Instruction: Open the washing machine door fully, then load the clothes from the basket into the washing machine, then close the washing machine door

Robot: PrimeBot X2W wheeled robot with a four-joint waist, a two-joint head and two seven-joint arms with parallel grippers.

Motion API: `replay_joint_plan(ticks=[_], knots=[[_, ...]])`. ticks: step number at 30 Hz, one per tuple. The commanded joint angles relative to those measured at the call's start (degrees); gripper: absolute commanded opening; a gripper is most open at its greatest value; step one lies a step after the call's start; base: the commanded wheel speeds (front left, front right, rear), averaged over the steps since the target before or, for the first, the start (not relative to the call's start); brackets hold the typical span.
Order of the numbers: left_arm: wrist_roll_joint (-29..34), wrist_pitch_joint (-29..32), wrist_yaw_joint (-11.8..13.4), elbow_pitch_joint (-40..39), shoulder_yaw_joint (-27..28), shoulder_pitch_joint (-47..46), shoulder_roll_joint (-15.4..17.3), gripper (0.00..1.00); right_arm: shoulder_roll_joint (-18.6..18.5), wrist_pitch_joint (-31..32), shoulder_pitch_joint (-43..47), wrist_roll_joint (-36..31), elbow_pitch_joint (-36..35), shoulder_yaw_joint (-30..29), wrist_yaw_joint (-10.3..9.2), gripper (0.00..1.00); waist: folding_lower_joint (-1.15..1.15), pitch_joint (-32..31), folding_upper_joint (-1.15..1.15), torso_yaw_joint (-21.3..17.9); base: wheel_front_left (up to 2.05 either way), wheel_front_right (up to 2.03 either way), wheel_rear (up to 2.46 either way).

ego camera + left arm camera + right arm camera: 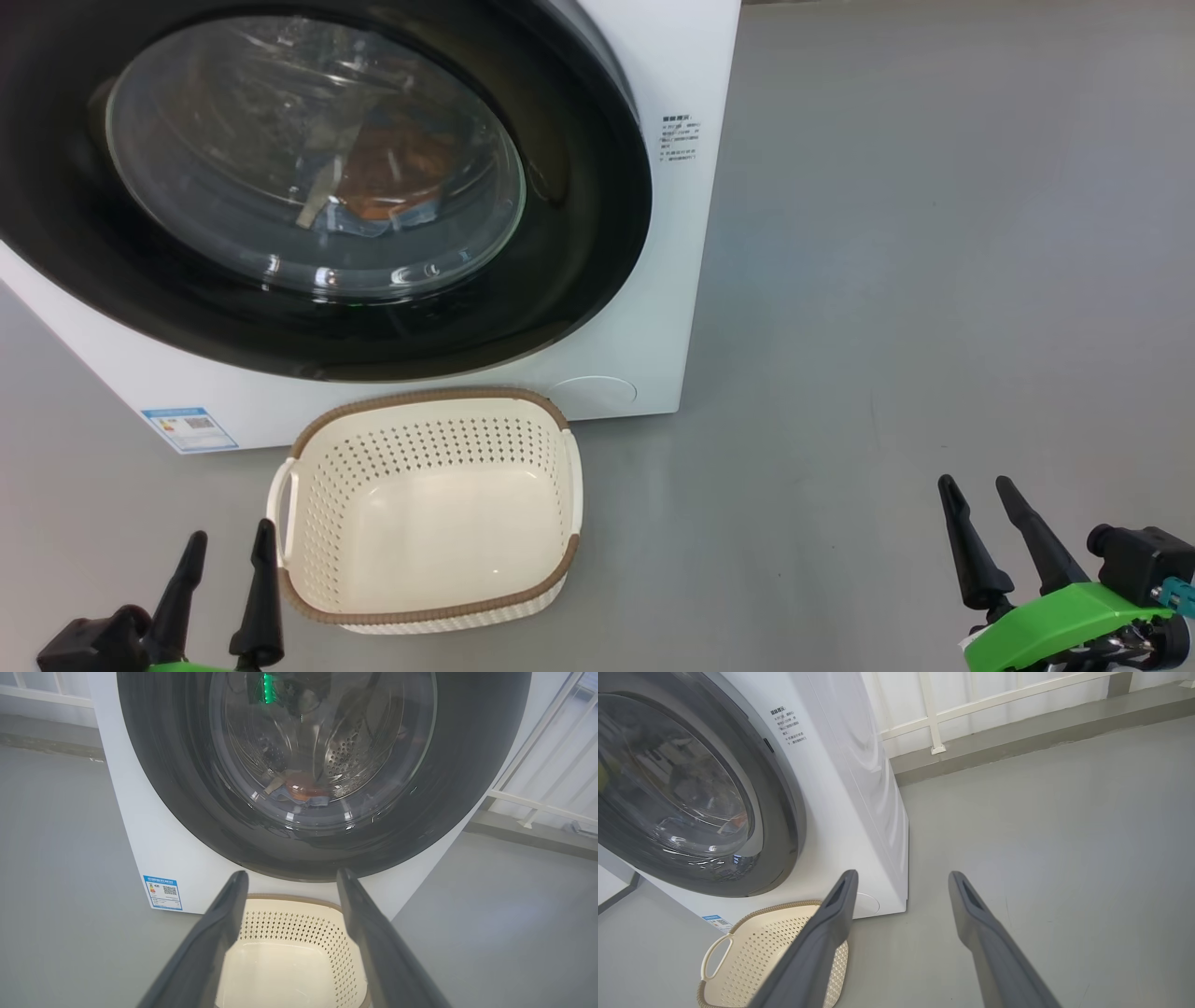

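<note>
Left end effector (231, 530), right end effector (975, 482) released; perforated cream basket (411, 448) before glossy round door (579, 187).

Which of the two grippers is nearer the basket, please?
The left gripper: its fingers stand right beside the basket, while the right gripper is well away across the floor.

Obs: washing machine door (588, 187) shut against washing machine (681, 261); way inside blocked. basket (420, 448) stands just below door, top open to reach. Bare floor (887, 327) right of both gives passage.
</note>
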Motion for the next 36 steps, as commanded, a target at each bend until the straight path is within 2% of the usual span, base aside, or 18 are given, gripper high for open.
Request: replay_joint_plan(ticks=[1,28,29,36], knots=[[0.4,-0.4,-0.1,-0.9,2.3,-0.5,1.1,1.00,-1.2,-0.3,0.2,-0.4,-1.5,0.8,-0.06,1.00,0.00,0.2,0.00,0.0,0.00,0.00,0.00],[0.9,-0.4,-0.1,-1.6,3.9,-0.8,0.7,1.00,-0.4,-0.3,-0.6,-1.3,-2.3,0.7,-0.06,1.00,0.00,1.3,0.00,-0.2,0.00,0.00,0.00],[0.9,0.0,0.0,0.0,1.5,0.0,-0.2,0.00,0.4,0.0,0.1,-0.5,-0.7,-0.6,0.00,0.00,0.00,1.3,0.00,-0.2,0.00,0.00,0.00],[-1.0,0.6,0.0,2.0,1.2,0.1,-2.0,0.00,2.0,0.6,0.5,1.3,1.3,-0.7,0.00,0.00,0.03,1.2,0.00,-0.2,0.00,0.00,0.00]])
